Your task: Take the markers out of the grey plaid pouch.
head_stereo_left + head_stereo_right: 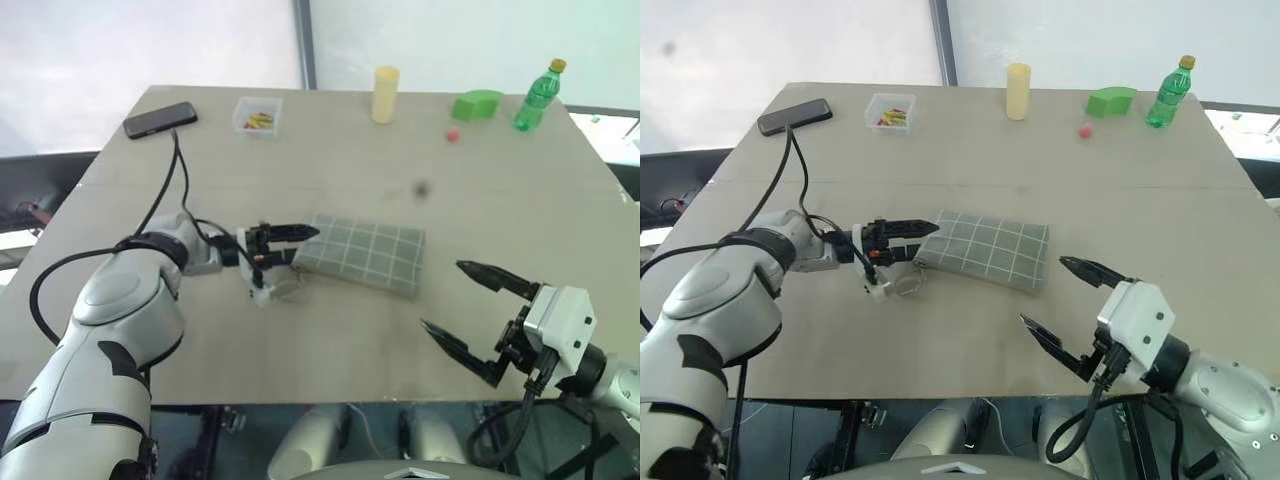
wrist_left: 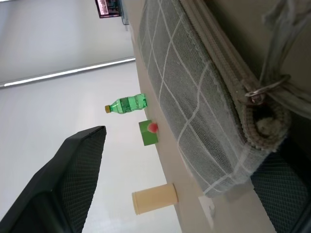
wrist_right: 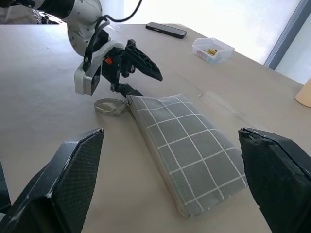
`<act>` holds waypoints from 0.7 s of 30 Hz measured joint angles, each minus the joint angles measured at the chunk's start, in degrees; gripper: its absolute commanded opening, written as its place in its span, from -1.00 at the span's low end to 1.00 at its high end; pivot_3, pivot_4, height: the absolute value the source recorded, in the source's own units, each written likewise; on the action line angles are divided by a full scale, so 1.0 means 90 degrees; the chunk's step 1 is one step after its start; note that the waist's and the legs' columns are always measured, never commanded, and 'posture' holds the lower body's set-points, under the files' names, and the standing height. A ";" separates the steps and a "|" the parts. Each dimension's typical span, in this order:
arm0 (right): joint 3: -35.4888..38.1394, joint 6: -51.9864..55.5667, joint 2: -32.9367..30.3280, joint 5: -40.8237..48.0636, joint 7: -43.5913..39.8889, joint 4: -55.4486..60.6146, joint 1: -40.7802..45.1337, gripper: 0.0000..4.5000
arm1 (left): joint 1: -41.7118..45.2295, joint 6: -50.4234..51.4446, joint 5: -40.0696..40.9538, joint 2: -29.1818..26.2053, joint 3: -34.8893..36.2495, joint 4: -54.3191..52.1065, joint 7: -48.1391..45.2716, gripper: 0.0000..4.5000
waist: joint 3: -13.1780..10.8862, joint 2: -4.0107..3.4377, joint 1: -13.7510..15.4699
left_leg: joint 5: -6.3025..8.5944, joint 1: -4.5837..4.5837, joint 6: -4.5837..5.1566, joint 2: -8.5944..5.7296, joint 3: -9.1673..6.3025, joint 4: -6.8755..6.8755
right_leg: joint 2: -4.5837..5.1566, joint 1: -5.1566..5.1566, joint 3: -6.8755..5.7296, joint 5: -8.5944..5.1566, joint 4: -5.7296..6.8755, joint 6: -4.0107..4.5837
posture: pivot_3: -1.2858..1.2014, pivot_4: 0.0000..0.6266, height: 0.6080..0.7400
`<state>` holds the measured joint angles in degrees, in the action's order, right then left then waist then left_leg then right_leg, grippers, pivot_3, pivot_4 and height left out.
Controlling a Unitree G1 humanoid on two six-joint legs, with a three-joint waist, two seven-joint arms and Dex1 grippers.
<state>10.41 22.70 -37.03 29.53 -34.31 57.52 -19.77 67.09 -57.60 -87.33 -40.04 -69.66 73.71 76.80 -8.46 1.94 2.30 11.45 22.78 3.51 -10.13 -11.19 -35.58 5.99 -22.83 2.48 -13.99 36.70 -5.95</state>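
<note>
Grey plaid pouch [image 1: 365,254] lies flat mid-table, zipped, long axis running left-right. Left gripper [image 1: 283,247] is nearer: jaws released, straddling the pouch's left end by the ring pull [image 2: 262,91]. Right gripper [image 1: 478,318] hangs wide open, well apart toward the near edge; no markers seen.

Your grey plaid pouch [image 1: 365,254] lies flat near the middle of the surface [image 1: 330,150], a rectangular grey fabric case crossed by thin white grid lines. You see its long side running left to right, the right end angled slightly nearer to you. The zip runs along its near long edge and looks closed, with a small metal ring pull [image 2: 262,91] at the left end. No marker shows outside it.
</note>
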 measured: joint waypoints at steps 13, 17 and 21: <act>-0.0002 0.0155 -0.0017 0.0019 0.0135 0.0005 0.0056 1.00 | 0.0037 -0.0908 -0.0096 -0.0113 -0.0315 -0.1620 0.1257 0.98 | -0.0001 0.0008 0.0009 | 0.0003 0.0008 -0.0005 -0.0004 0.0005 -0.0017 | 0.0004 0.0000 0.0002 0.0002 0.0002 0.0000 | 0.03 -0.52 1.00; -0.0002 0.0219 -0.0017 0.0023 0.0146 0.0005 0.0082 1.00 | 0.0036 -0.1139 0.0010 -0.0091 -0.0287 -0.1625 0.1152 0.98 | -0.0001 0.0008 -0.0018 | 0.0002 0.0003 -0.0003 -0.0001 0.0006 -0.0019 | 0.0002 -0.0001 0.0002 0.0003 0.0009 -0.0002 | 0.03 -0.52 1.00; -0.0005 0.0233 -0.0018 0.0024 0.0143 0.0005 0.0166 1.00 | 0.0035 -0.1157 0.0106 -0.0058 -0.0277 -0.1158 0.0708 0.98 | -0.0001 0.0009 -0.0008 | -0.0001 0.0002 0.0002 -0.0001 0.0006 -0.0022 | 0.0001 0.0000 -0.0001 0.0003 0.0011 -0.0003 | 0.03 -0.52 1.00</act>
<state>10.37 24.80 -37.20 29.75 -33.03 57.56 -18.27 67.40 -68.01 -86.37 -40.56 -72.16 63.28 83.17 -8.46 2.02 2.23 11.44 22.80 3.52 -10.14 -11.14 -35.78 6.00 -22.83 2.48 -13.97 36.80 -5.97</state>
